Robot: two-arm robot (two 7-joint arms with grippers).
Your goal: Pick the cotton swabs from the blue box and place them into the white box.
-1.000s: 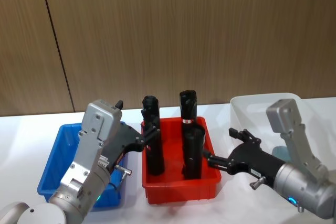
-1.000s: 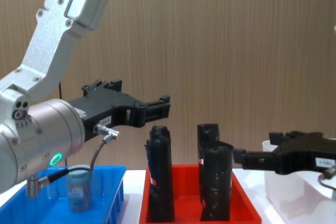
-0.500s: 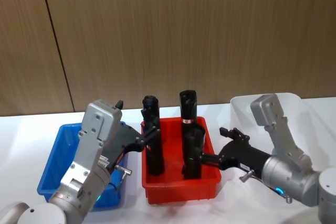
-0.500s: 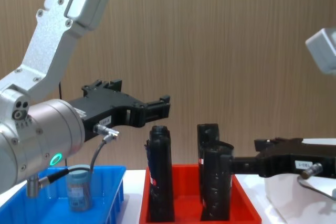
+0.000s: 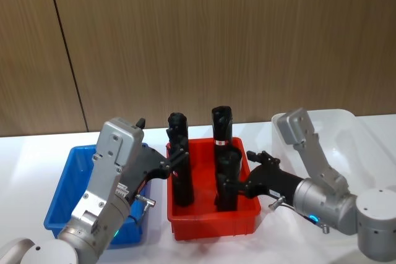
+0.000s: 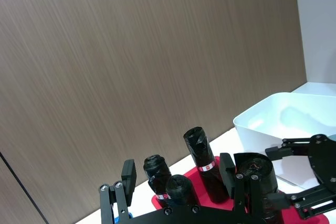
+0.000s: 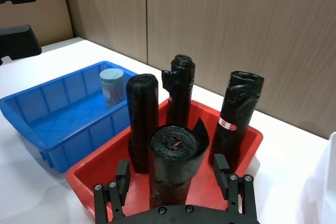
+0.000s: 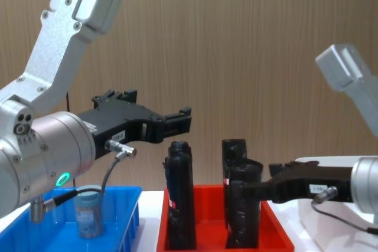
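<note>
as before, right end effector (image 5: 230,185) farther left

Lighting even and bright, diffuse from overhead. Shadows soft and faint under the red tray (image 5: 213,224) on the table (image 5: 25,153). Mild glare on the white box (image 6: 273,116) rim. Focus sharp throughout; no motion blur visible.

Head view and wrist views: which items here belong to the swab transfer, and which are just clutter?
Job:
- cotton swab jar, standing in the blue box
- blue box
- white box
- left gripper, open, above the blue box's inner edge
- right gripper, open around a front roll

Clutter:
- red tray
- four black rolls standing in it
</note>
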